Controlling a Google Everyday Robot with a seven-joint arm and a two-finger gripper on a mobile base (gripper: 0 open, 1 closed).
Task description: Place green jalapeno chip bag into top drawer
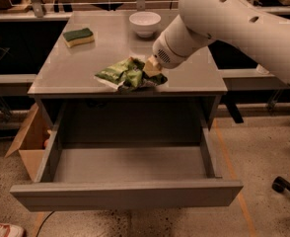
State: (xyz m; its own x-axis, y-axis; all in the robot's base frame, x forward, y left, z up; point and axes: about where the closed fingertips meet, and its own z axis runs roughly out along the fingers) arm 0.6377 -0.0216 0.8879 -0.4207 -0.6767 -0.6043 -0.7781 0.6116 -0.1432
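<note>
Gripper (152, 69) pinches right end of chip bag (123, 74), bag trailing left over table (76, 63). Risk: shallow grip slips on shiny bag, bag misses drawer (125, 194) below gripper.

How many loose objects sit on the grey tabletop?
3. Sponge at back left; white bowl at back centre; green jalapeno chip bag near the front edge, with the pincer at its right end. The arm may hide more at the right.

a green-and-yellow sponge (78, 36) is sitting back-left on the grey table (61, 69), a white bowl (144, 22) is sitting behind the gripper (152, 69) near the back edge, and a cardboard box (29, 142) is standing open on the floor, left
</note>
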